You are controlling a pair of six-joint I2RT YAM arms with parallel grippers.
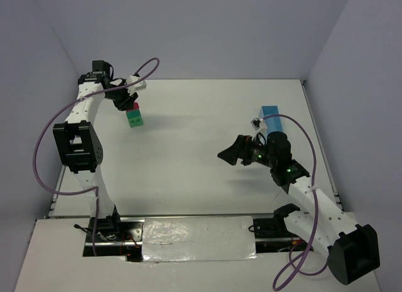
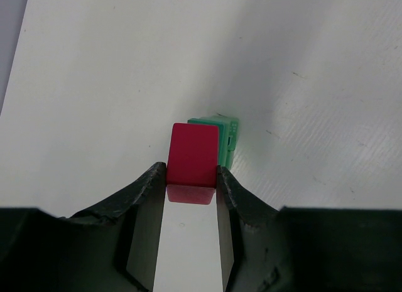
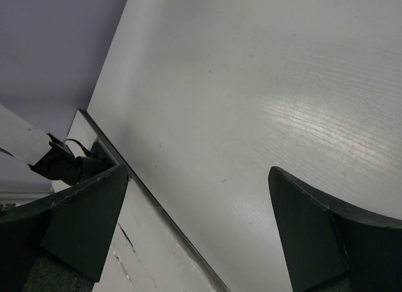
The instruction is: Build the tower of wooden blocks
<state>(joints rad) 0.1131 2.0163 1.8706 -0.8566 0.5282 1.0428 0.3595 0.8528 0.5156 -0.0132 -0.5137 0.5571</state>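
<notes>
My left gripper is shut on a small red block, held between its fingertips right above the green blocks stacked at the far left of the table. In the left wrist view the green stack shows just behind and to the right of the red block; whether the red block rests on it I cannot tell. My right gripper hangs open and empty over the right middle of the table, its fingers wide apart, with no block near it.
A light-blue oblong block stands at the far right, partly behind the right arm. The table's near edge and a taped strip lie between the arm bases. Walls enclose the table on the left, back and right.
</notes>
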